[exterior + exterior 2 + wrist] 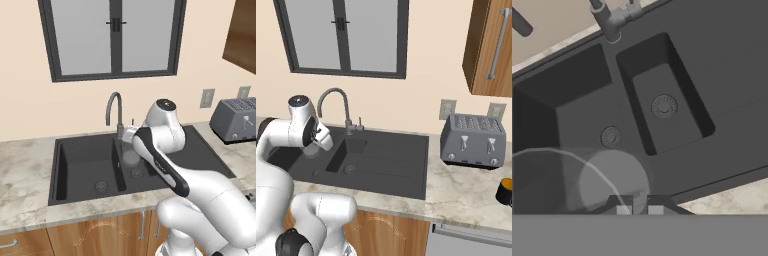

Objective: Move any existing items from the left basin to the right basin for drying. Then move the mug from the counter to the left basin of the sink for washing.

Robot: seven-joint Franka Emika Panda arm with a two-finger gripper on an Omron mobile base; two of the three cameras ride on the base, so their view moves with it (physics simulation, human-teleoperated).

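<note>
Here, a clear glass [612, 182] is held upright, clamped in the gripper [639, 206], above the divider, with the right basin [667, 107] just beyond it.

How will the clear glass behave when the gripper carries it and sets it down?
The glass looks smooth and handleless, so it may slip between the fingers. Being a thin, see-through cylinder, it is probably light, stiff and fragile. Set down tilted in the right basin, it could tip and roll.
</note>
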